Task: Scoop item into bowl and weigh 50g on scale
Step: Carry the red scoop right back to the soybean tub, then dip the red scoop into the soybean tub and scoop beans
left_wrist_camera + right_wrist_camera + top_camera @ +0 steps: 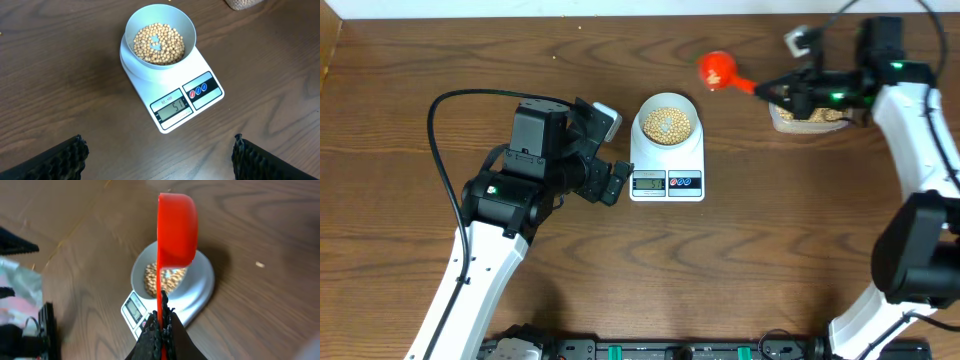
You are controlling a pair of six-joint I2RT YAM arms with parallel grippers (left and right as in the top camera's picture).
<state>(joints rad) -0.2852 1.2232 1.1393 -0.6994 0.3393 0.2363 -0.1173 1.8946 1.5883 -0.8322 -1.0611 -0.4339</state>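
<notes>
The pale bowl sits on the white scale, filled with tan beans. In the left wrist view the bowl holds beans and the scale display reads about 51. My left gripper is open and empty, just left of the scale; its fingers frame bare wood. My right gripper is shut on the handle of a red scoop, held in the air right of the bowl. In the right wrist view the scoop is tipped on its side above the scale.
A clear plastic tub with more beans stands at the back right under my right arm; its edge shows in the left wrist view. A stray bean lies on the wood right of the scale.
</notes>
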